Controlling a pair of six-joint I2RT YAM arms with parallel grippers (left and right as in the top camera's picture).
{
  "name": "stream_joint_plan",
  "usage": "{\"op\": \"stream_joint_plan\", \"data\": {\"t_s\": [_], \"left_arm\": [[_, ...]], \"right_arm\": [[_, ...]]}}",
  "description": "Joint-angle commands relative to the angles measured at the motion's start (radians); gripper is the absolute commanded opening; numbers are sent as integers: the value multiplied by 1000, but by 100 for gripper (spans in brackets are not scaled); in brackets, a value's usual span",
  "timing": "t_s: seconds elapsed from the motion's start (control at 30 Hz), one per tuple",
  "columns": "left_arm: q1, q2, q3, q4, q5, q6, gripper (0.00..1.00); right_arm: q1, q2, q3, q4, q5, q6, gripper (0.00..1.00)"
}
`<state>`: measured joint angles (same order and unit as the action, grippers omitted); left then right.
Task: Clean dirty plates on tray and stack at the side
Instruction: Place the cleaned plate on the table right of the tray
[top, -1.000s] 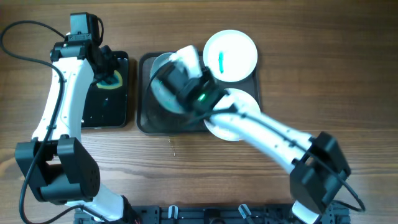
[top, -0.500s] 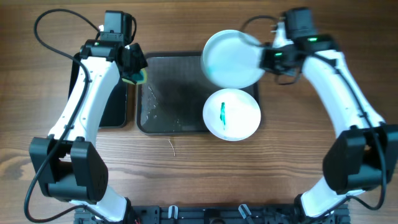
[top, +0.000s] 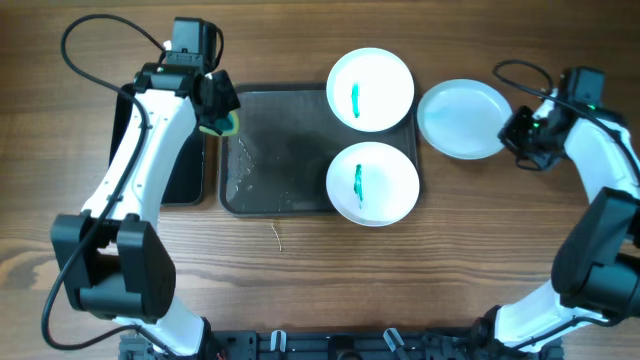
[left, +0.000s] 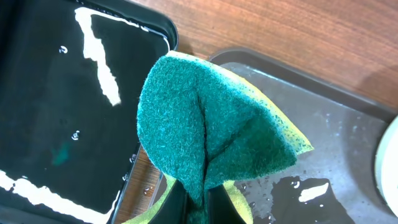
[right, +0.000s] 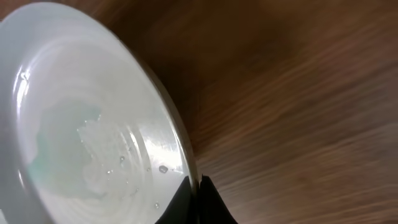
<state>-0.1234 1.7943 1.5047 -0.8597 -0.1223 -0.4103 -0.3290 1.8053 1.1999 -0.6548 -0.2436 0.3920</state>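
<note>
Reaches up the table's left side with the white left arm, forearm passing over a glossy black rectangular dish (top: 190, 180), wrist turned toward the centre. Pinches a folded sponge (left: 211, 124), dark green scouring face over yellow foam, in the left gripper (top: 217, 110), jaws pressed together on its lower fold. Holds that sponge above the gap between the dish's right edge and the left rim of the large dark grey rectangular tray (top: 280, 150); touching the rim or not, cannot tell.

Stretches the right arm up the far right side, wrist bent inward. Nips the right edge of 1 faintly teal-smeared round white plate (top: 460, 118) in the right gripper (top: 520, 135), jaws clamped on the rim, water droplets on the plate's face. Keeps it over the brown wooden table (top: 300, 40), just right of the tray's upper corner; resting or lifted, cannot tell.

Sees 2 more white plates on the tray's right half, each with a short teal-green smear: upper smeared plate (top: 385, 70) crossing the top rim, lower smeared plate (top: 385, 200) overhanging the bottom right corner, nearly touching. Shows water patches on the tray's bare left half.
</note>
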Motion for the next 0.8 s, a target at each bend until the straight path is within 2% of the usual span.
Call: {"op": "stream_joint_plan", "data": {"t_s": [0.0,0.27,0.33,0.4,0.43,0.53,0.63,0.77], "left_arm": [[-2,14,2,7,1,-16,4],[-4,14,2,6,2,-15,4],[-5,14,2,6,2,-13,4],[-5,14,2,7,2,-13,4],[-5,14,2,6,2,-13,4],[-6,14,2,7,2,-13,4],[-6,14,2,8,2,9,4],[-6,14,2,7,2,14,4]], "right_arm": [[-39,-23,-39,27,-23,-19,4],[-35,-22,-144,128,43,-14,6],[-35,-23,-142,129,42,-23,17],[-35,-23,-119,79,41,-22,37],[-35,-23,-101,43,34,-25,39],[-34,-24,-20,-94,-27,-79,39],[-10,-44,61,-233,-179,-195,37],[72,-71,66,-326,-274,-275,36]]}}
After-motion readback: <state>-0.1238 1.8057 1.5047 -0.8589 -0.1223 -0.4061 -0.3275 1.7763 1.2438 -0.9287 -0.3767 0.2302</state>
